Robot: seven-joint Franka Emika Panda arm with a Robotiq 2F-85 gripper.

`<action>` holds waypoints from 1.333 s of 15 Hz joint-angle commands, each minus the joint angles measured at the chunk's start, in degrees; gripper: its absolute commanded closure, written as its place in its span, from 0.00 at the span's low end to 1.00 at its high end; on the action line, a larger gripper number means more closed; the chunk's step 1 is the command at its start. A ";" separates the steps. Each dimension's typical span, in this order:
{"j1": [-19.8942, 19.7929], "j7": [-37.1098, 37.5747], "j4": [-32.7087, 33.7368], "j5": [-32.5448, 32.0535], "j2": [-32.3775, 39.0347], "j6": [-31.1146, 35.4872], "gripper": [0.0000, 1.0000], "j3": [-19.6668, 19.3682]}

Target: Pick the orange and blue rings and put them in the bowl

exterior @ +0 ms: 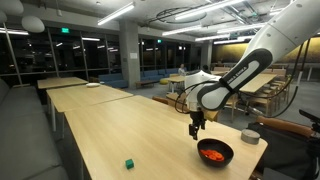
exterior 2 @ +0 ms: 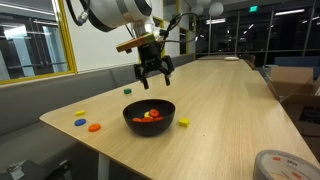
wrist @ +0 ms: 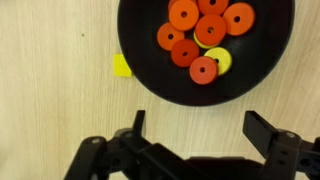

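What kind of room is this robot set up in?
Probably an office canteen or shared work hall: rows of long wooden tables, a cushioned bench along the windows, and overhead strip lights.

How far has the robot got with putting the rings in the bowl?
Done: several orange rings lie in the bowl. In hand: nothing; the open end effector hovers beside it. Left: one blue ring and one orange ring on the table.
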 commanded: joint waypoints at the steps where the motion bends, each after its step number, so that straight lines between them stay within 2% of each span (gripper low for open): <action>1: 1.19 -6.04 -3.29 -1.47 -6.75 0.51 0.00 2.76; 5: 3.55 -16.49 -6.05 3.82 -7.66 3.03 0.00 5.40; 11: 7.40 -31.58 -8.74 10.60 -3.43 10.24 0.00 8.33; 16: 8.97 -47.46 -10.16 15.54 -2.67 12.43 0.00 10.09; 20: 10.03 -62.82 -11.91 23.54 -3.17 13.20 0.00 11.17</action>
